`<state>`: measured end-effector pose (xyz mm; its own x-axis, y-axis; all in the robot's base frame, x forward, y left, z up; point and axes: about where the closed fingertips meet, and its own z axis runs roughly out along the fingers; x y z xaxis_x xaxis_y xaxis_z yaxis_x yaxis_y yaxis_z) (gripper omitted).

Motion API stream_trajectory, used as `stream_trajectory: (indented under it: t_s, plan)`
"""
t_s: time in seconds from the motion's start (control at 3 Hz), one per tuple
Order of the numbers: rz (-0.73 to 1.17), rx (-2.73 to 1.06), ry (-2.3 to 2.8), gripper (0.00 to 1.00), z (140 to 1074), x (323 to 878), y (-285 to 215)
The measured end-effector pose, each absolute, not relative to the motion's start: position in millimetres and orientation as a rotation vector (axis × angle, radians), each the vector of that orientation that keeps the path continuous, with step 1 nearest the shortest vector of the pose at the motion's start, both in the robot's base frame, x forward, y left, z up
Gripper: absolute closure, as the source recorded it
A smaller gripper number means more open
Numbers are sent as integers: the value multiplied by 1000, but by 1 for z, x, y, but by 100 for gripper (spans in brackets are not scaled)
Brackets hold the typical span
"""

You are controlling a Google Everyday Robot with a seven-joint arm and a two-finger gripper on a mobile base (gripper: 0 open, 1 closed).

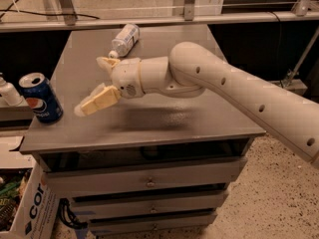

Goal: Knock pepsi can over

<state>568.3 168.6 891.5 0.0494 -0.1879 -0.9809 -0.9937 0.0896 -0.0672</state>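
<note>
The pepsi can (pixel 41 97) stands upright at the left edge of the grey cabinet top (pixel 174 118). It is dark blue with a silver top and a round red-white-blue logo. My gripper (pixel 89 86) hovers just above the cabinet top, a short way right of the can and apart from it. Its fingers are spread open and hold nothing. One cream finger (pixel 97 101) points toward the can, the other (pixel 106 63) lies farther back. My white arm (pixel 224 83) reaches in from the right.
A clear plastic bottle (pixel 124 40) with a white cap lies on its side at the back of the top. A white bottle (pixel 7 91) stands on a lower ledge left of the can. A cardboard box (pixel 25 203) sits on the floor at the lower left.
</note>
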Motion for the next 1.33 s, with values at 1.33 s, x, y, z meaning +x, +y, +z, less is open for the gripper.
stream_trajectory:
  t_s: [1.33]
  plan:
    - [1240,-1459,1216,17,842,526,301]
